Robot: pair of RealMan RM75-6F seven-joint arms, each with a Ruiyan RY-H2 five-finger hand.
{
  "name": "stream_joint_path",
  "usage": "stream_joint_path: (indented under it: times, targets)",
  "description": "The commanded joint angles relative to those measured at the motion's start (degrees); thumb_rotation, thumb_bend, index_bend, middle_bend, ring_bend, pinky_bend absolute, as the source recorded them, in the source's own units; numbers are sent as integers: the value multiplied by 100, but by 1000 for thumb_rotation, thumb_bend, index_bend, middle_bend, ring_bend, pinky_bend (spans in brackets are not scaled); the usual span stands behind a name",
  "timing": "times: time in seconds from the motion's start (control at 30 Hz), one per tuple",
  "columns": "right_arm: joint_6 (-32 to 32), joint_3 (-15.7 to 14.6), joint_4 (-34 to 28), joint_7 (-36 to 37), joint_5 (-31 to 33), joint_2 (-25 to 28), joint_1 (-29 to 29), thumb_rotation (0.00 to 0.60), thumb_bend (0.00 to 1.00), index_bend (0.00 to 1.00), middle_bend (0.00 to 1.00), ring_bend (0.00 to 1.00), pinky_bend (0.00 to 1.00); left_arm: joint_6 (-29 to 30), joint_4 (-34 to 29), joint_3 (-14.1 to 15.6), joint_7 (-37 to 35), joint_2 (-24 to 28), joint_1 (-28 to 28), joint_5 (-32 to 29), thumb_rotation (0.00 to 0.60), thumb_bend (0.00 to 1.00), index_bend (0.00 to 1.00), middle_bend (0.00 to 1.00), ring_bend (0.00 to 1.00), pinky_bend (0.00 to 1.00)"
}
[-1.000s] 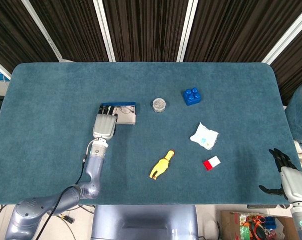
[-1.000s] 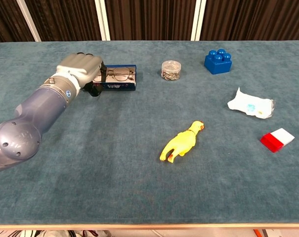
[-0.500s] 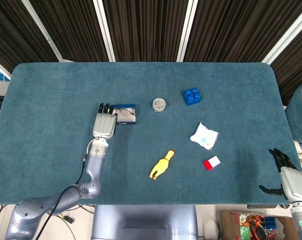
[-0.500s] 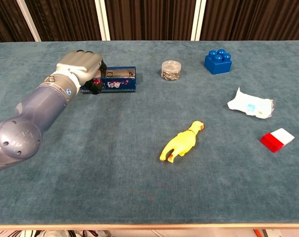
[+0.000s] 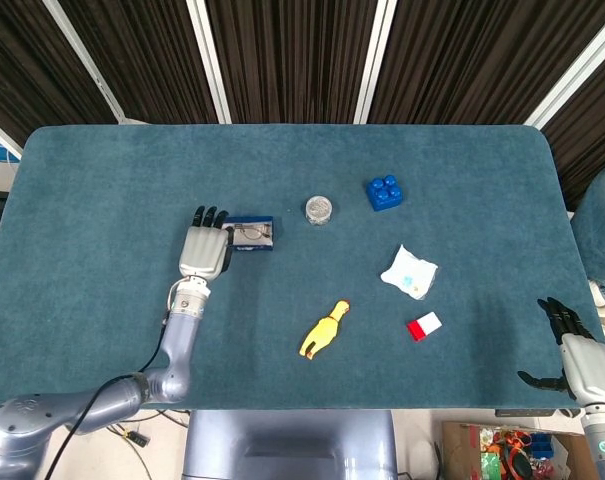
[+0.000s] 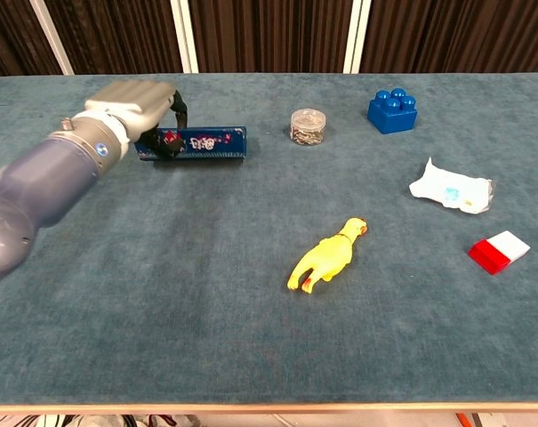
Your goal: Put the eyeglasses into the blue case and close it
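Observation:
The blue case (image 5: 250, 232) (image 6: 200, 143) lies left of the table's middle with its patterned lid raised upright. The eyeglasses show inside the case in the head view; they are hidden in the chest view. My left hand (image 5: 204, 250) (image 6: 126, 107) sits at the case's left end with its dark fingers (image 5: 210, 214) bent. Its thumb touches the front of that end in the chest view, and it holds the lid's left end. My right hand (image 5: 570, 352) hangs off the table's near right edge with fingers spread and empty.
A small clear jar (image 5: 319, 209) (image 6: 309, 125) stands right of the case, with a blue toy brick (image 5: 384, 192) (image 6: 393, 110) beyond it. A white packet (image 5: 410, 272), a red and white block (image 5: 423, 325) and a yellow rubber chicken (image 5: 324, 329) lie nearer.
The case's lid has gone from open, with the eyeglasses showing inside, to raised upright. My left hand has risen a little and its fingers are still bent. My right hand has not moved.

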Motion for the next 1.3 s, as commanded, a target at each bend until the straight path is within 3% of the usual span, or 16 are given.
stream_joint_path:
  times: [0.03,0.4,1.3]
  targets:
    - [-1,-2,-3,-2,2,0,0,600,114,0,0,39,210,161,-460,32,178,368,123,-3,600,456,577,181,63,69]
    - [-7,-8,-16,-30,18,2,-2,600,114,0,0,40,210,-197,-473,93,62,705,41,-132,600,455,580,180,63,67]
    - [-90,-5,-57,-30,114,31,16,600,114,0,0,40,210,-491,592,71,-41,136,-515,-268,600,455,580,180,63,67]
